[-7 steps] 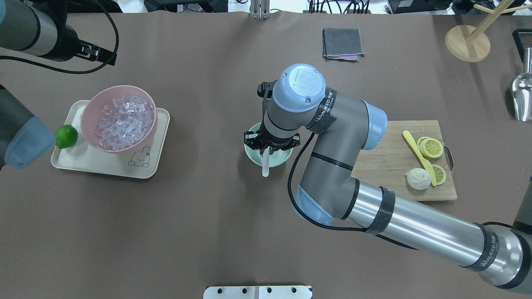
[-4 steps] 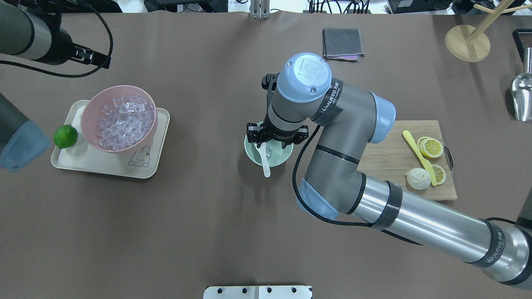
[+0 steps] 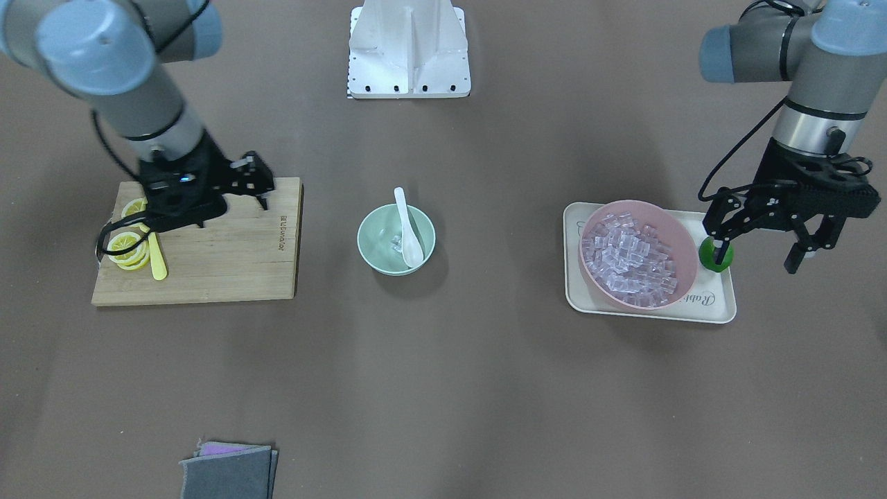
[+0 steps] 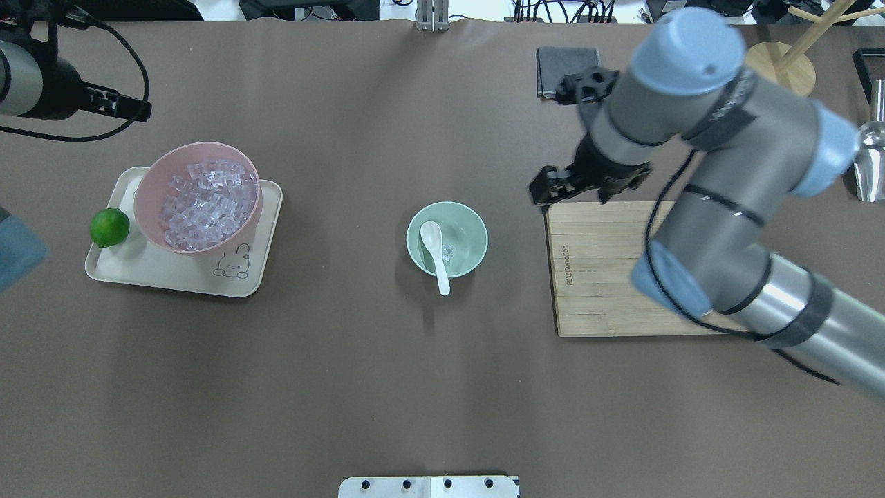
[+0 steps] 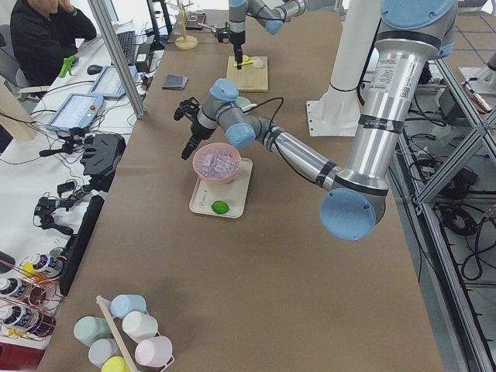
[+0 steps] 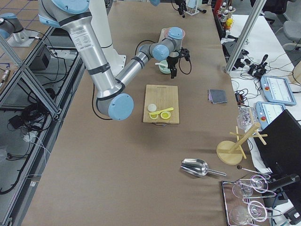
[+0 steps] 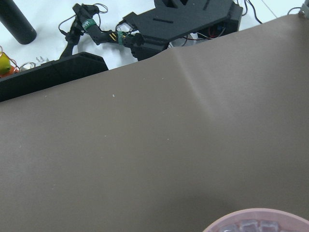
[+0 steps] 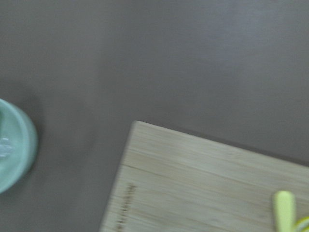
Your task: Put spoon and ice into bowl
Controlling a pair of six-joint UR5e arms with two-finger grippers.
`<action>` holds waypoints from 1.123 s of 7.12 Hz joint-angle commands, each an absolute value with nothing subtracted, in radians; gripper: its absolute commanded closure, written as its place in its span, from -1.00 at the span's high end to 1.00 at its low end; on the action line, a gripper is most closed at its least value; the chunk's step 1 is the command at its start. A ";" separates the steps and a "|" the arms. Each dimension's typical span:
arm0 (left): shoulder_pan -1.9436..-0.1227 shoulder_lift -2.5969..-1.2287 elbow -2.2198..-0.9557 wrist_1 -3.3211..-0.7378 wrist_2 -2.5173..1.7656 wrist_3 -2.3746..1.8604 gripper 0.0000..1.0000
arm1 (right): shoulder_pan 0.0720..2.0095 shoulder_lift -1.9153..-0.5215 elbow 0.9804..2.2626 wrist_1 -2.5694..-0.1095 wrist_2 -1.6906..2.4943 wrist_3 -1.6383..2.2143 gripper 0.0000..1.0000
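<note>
The white spoon (image 4: 437, 252) lies in the mint-green bowl (image 4: 477, 232) at the table's middle, scoop inside and handle over the near rim. It also shows in the front view (image 3: 409, 232). One clear ice cube (image 4: 448, 254) lies in the bowl beside the scoop. The ice heap (image 4: 204, 204) fills the pink bowl (image 4: 148, 176). My right gripper (image 3: 208, 204) is open and empty above the cutting board's corner, well to the right of the bowl. My left gripper (image 3: 759, 249) is open and empty, hovering high behind the pink bowl.
The pink bowl and a lime (image 4: 109, 227) sit on a cream tray (image 4: 173, 280). The wooden cutting board (image 4: 601, 277) holds lemon slices (image 3: 128, 246) and a yellow knife (image 3: 158, 262). A grey cloth (image 4: 553, 66), a metal scoop (image 4: 871, 166) and a wooden stand (image 4: 778, 72) lie at the far side.
My right gripper let go of the spoon in the mint-green bowl, rose and swung right to the cutting board. The left arm drew further back to the left.
</note>
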State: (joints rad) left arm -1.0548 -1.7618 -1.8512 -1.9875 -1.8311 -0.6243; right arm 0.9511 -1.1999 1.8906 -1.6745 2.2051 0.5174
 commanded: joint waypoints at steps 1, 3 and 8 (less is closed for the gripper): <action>-1.094 -1.706 -1.850 -1.991 -1.848 -0.626 0.96 | 1.272 -1.401 1.806 -1.672 2.299 0.154 1.00; -1.124 -1.596 -1.820 -1.970 -1.926 -0.624 0.96 | 1.458 -1.440 1.595 -1.567 2.341 0.017 1.00; -1.492 -1.537 -1.655 -1.916 -2.361 -0.339 0.96 | 1.583 -1.612 1.555 -1.542 2.420 -0.075 1.00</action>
